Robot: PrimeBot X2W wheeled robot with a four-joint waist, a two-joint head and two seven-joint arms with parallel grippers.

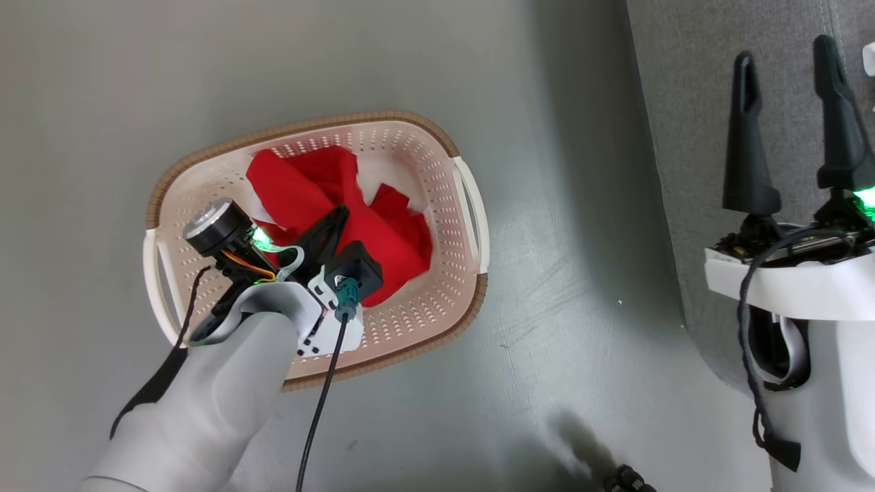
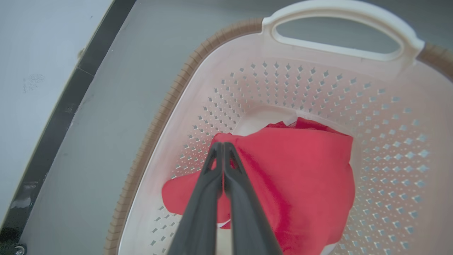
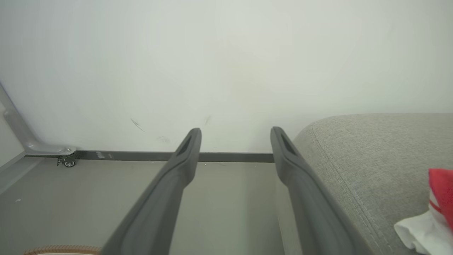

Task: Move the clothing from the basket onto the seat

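The cream basket [image 1: 307,127] with a brown rim stands on the floor, holding crumpled red clothing [image 1: 307,181]. My left gripper [image 1: 340,213] reaches down into it. In the left wrist view its fingers [image 2: 212,184] are pressed together, and a peak of the red clothing [image 2: 300,166] is pinched at the gripper's tip [image 2: 223,145] inside the basket [image 2: 318,81]. My right gripper [image 1: 786,61] stands open over the edge of the grey seat [image 1: 683,102], with nothing between its fingers [image 3: 184,156]. Another red garment with white trim [image 3: 440,191] lies on the seat [image 3: 371,159].
Grey floor [image 1: 560,287] lies between the basket and the seat. A white wall with a dark baseboard [image 3: 141,156] runs behind, and a metal frame on a caster [image 3: 69,163] stands at its left. A small dark object [image 1: 625,478] sits on the floor near me.
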